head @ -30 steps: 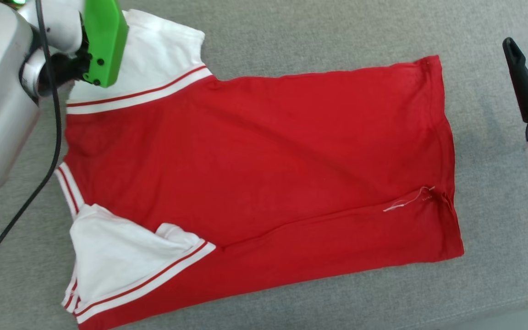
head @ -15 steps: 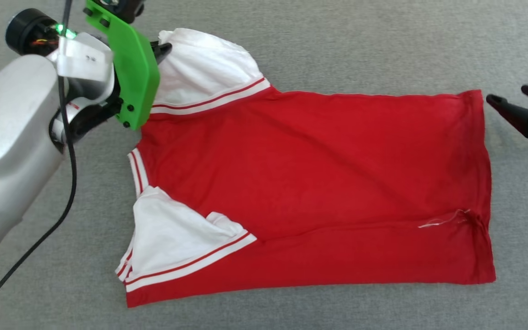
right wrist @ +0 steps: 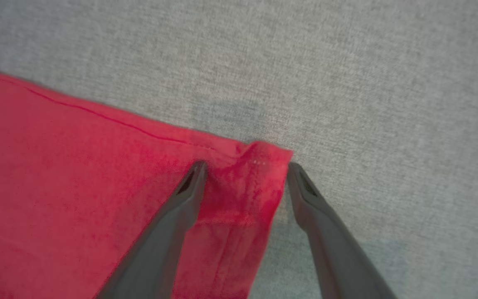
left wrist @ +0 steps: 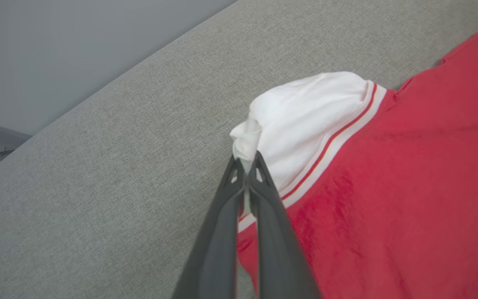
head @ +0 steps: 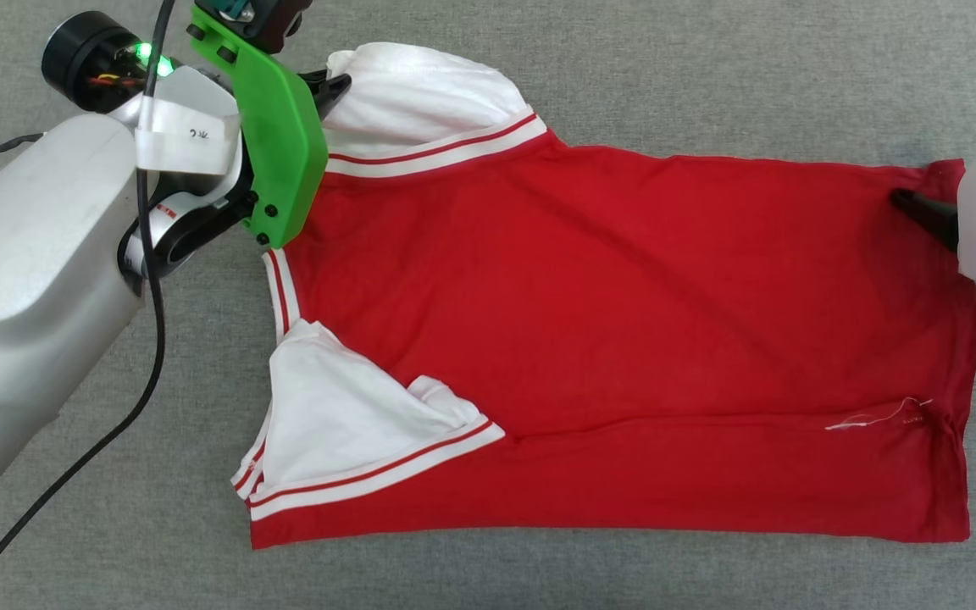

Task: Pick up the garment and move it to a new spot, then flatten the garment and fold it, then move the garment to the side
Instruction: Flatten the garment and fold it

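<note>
Garment (head: 623, 339) lies spread on grey counter (head: 708, 68), sleeves left, hem right. Left pincer (left wrist: 247, 162) clamped on far white sleeve (left wrist: 305, 120), apparently to pull it flat. Right pincer (right wrist: 245, 170) apart, straddling far hem corner (right wrist: 259, 166), ready to grip.

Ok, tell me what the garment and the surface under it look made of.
The garment: soft matte knit, probably cotton jersey; it creases and bunches loosely where pinched. The surface: grey matte woven fabric, seemingly upholstery; a coarse flecked weave shows.
</note>
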Tool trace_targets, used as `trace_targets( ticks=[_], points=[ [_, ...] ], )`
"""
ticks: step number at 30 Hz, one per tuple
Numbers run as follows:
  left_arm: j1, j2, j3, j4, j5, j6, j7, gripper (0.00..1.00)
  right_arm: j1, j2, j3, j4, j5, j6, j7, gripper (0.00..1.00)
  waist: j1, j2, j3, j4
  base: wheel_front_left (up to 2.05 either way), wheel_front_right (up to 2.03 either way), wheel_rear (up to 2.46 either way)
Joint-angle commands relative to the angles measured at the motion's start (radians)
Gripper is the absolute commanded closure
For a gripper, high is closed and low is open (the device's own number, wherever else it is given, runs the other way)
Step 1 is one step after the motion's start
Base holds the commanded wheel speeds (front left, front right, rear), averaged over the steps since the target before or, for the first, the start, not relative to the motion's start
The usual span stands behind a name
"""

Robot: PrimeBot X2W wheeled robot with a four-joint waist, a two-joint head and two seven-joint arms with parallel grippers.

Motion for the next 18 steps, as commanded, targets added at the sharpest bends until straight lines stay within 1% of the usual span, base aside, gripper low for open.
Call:
trace_targets(
  ticks=[1, 3, 4, 5, 6, 12, 18],
  points=[
    [0.004, -0.004, 0.0, 0.003, 0.006, 0.002, -0.009, 1.0, 0.015, 0.019, 0.043, 0.024, 0.012, 0.0, 0.015, 0.0, 0.0, 0.0, 0.006, 0.004, 0.0, 0.0, 0.0],
    [0.007, -0.004, -0.001, 0.01, 0.003, 0.0, -0.014, 1.0, 0.021, 0.017, 0.071, 0.034, 0.035, 0.0, 0.017, 0.0, 0.0, 0.0, 0.004, 0.002, 0.0, 0.0, 0.0],
    [0.009, -0.003, -0.001, 0.014, 0.004, 0.0, -0.017, 1.0, 0.021, 0.016, 0.078, 0.037, 0.044, 0.0, 0.009, 0.56, 0.0, 0.0, 0.001, 0.0, 0.0, 0.0, 0.0],
    [0.013, -0.003, -0.001, 0.02, 0.002, 0.0, -0.02, 1.0, 0.017, 0.013, 0.082, 0.039, 0.05, 0.0, -0.015, 0.98, 0.0, 0.0, -0.004, -0.003, 0.0, 0.0, 0.0],
    [0.017, -0.002, -0.002, 0.024, 0.001, -0.001, -0.023, 1.0, 0.012, 0.01, 0.083, 0.041, 0.051, 0.0, -0.039, 1.0, 0.0, 0.0, -0.009, -0.005, 0.0, 0.0, 0.0],
    [0.059, -0.003, -0.003, 0.053, -0.011, -0.002, -0.064, 1.0, -0.001, -0.014, 0.086, 0.041, 0.067, 0.0, -0.232, 1.0, 0.0, 0.0, -0.079, -0.015, 0.0, 0.0, 0.0],
    [0.138, 0.011, -0.017, 0.05, -0.022, 0.009, -0.101, 1.0, 0.064, -0.034, 0.112, -0.015, 0.096, 0.0, -0.355, 1.0, 0.0, 0.0, -0.164, -0.022, 0.0, 0.0, 0.0]
  ],
)
